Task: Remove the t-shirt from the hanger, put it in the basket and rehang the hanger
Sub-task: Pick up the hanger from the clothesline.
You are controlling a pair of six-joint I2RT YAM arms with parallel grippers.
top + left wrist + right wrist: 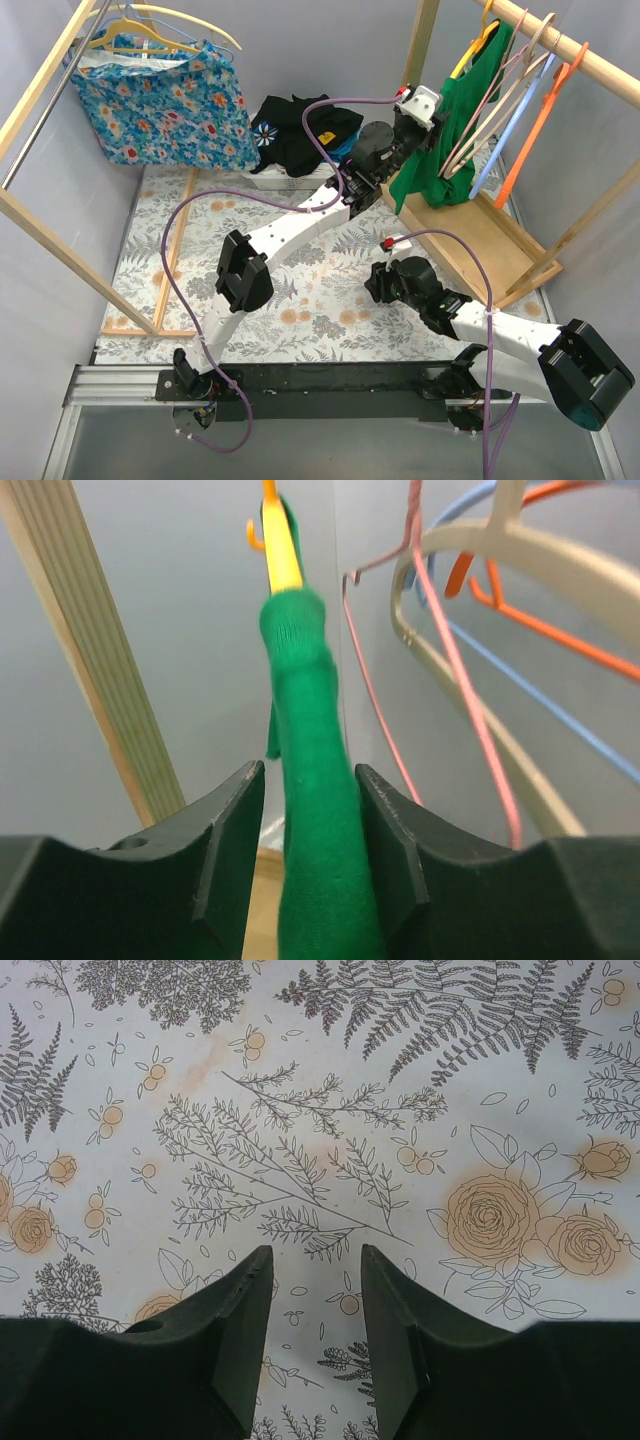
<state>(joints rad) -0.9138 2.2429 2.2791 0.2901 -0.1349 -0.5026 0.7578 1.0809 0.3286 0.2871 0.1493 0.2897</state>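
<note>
A green t-shirt [440, 150] hangs on a yellow hanger [470, 55] from the right-hand wooden rail. My left gripper [424, 133] is raised against the shirt's left side. In the left wrist view its jaws stand open around the shirt's shoulder [315, 780]. The right finger [400, 850] touches the fabric and a small gap shows at the left finger. The yellow hanger [282, 550] sticks out above the fabric. My right gripper [376, 285] is open and empty, low over the floral tablecloth [320, 1110].
Pink, cream, blue and orange empty hangers [520, 110] hang right of the shirt on the rail [590, 60]. The rack's wooden post [100, 650] and base [480, 235] are close by. A black garment pile [300, 130] lies at the back. A blue floral garment [165, 100] hangs on the left rack.
</note>
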